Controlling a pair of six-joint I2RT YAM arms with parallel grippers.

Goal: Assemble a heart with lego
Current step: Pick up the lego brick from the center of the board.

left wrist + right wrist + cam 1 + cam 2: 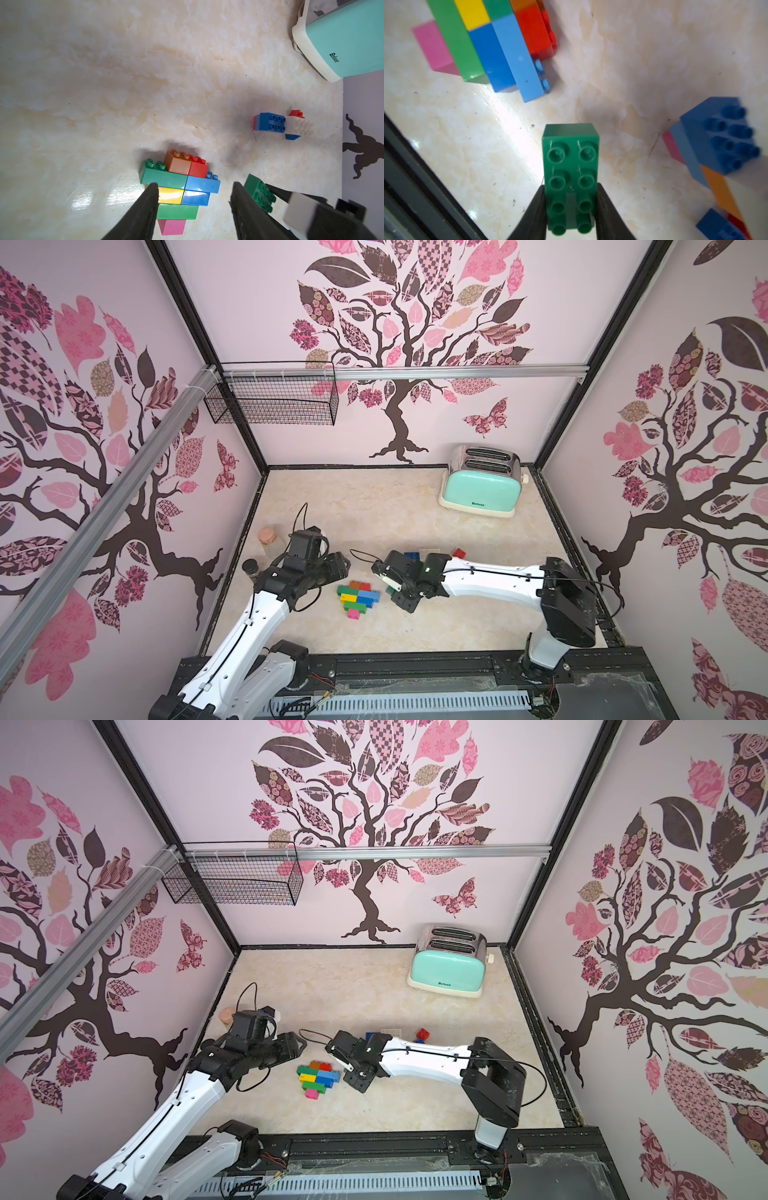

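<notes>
A partly built heart of lego (358, 597) lies flat on the marble table, also seen in a top view (318, 1077). Its rows run from orange and red at the top, through green, blue and yellow, to a pink tip. My right gripper (571, 187) is shut on a green oblong brick (571, 162), studs facing the camera, held just right of the heart (492, 41). That green brick (260, 195) shows beside my left gripper (194, 187), which is open and holds nothing. It hovers at the heart's (178, 187) left side.
Loose bricks (278, 124) in blue, white, red, pink and orange lie behind the right arm, with a red one (458, 552) in a top view. A mint toaster (480, 485) stands at the back right. A cork-lidded jar (269, 537) and a small dark-capped jar (250, 566) stand at the left edge.
</notes>
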